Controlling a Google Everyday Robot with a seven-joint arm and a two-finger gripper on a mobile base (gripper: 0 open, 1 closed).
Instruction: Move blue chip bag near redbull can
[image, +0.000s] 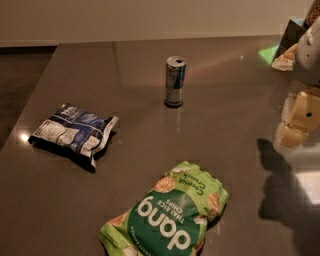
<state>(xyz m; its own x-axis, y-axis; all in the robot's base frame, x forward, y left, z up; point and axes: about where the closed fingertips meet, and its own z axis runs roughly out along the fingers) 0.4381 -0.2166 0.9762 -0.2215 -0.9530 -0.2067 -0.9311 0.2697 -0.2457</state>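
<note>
The blue chip bag (75, 132) lies flat on the left side of the dark grey table (225, 100); it is crinkled, dark blue and white with white label panels. The redbull can (175, 81) stands upright near the table's middle back, silver and blue with a silver top, up and to the right of the bag with a wide gap between them. My gripper (296, 122), cream coloured, hangs at the right edge of the view above the table. It is far to the right of both the can and the bag and holds nothing.
A large green "dang" bag (167, 215) lies at the front centre. A pale wrapper (286, 59) and a dark box (292, 31) sit at the back right corner. The table's left edge drops to dark floor (22, 75). The arm's shadow (280, 190) falls at the front right.
</note>
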